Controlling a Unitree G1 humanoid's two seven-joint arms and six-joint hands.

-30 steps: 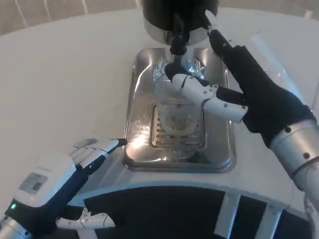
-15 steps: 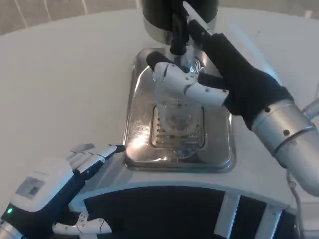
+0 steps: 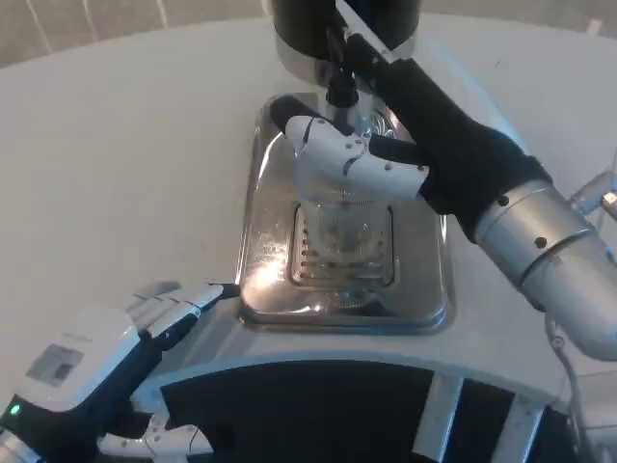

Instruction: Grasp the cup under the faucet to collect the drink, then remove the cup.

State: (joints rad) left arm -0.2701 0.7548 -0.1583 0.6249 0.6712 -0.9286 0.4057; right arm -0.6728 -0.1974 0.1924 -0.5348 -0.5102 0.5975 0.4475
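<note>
A clear glass cup (image 3: 339,214) stands on the grate of the shiny metal drip tray (image 3: 415,289), under the black faucet (image 3: 339,68) of the dark dispenser (image 3: 342,21). My right hand (image 3: 386,145) reaches in from the right and holds its open fingers (image 3: 333,149) high above the cup, hiding the rim. My left hand (image 3: 116,357) rests low at the front left, its fingers straight and together, fingertips near the tray's front left corner, holding nothing.
The white table (image 3: 125,174) spreads to the left and behind the tray. A black panel with white bars (image 3: 318,415) runs along the near edge.
My right hand has slid further left over the cup, its fingers still open. My left hand has barely moved.
</note>
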